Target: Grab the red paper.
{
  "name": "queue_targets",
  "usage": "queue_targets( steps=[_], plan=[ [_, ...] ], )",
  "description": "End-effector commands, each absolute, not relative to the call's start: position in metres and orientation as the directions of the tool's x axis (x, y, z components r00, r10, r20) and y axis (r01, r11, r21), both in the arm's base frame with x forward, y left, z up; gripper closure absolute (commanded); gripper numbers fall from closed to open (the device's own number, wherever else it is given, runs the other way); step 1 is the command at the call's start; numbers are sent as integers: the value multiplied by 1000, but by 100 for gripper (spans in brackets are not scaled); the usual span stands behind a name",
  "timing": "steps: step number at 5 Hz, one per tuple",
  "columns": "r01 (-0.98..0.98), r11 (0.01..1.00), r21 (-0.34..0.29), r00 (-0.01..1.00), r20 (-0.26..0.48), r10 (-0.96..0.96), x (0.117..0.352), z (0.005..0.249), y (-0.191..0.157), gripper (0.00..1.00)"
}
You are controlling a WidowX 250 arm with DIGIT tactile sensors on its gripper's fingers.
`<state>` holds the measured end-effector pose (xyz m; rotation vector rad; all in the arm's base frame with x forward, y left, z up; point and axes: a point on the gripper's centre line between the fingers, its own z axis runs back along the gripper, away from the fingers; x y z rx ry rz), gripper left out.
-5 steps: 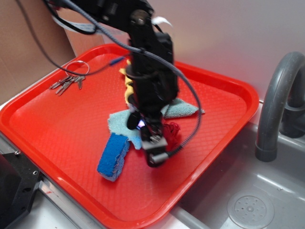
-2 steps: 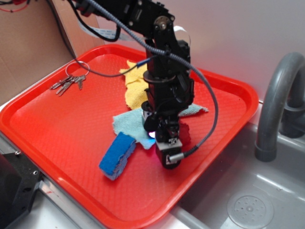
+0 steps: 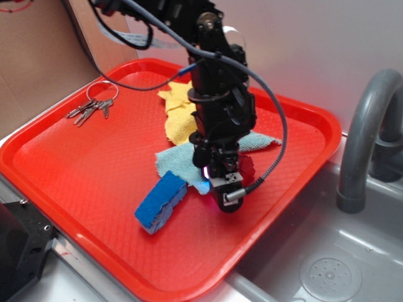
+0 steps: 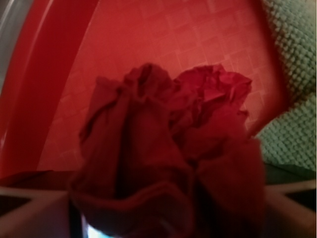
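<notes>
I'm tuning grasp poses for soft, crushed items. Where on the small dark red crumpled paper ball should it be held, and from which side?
Grip the small dark red crumpled paper ball across its bulging creased middle, coming from above. It sits low on the bright red plastic tray beside the light blue cloth, so side approaches look crowded. The end effector is already right over it; whether it is closed is unclear.

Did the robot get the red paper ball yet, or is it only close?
Reaching looks done: the gripper is down at the red paper on the red tray. In the wrist view the paper fills the space right at the fingers. Whether they have closed on it cannot be told. Lifting it is still left.
</notes>
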<state>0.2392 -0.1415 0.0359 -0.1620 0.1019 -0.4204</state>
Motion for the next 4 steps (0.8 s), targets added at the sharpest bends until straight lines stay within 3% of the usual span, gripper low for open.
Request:
queue_targets(
  steps=[1,2,3,4],
  plan=[
    [-18,996,-89,1000,-24,15,187,148,-64,100],
    [-131,989,-72,991,-1,131,160,186,-43,100],
    [-150,986,-68,988,26,152,148,195,-40,100],
    [-86,993,-76,996,11,87,152,185,-46,100]
  ],
)
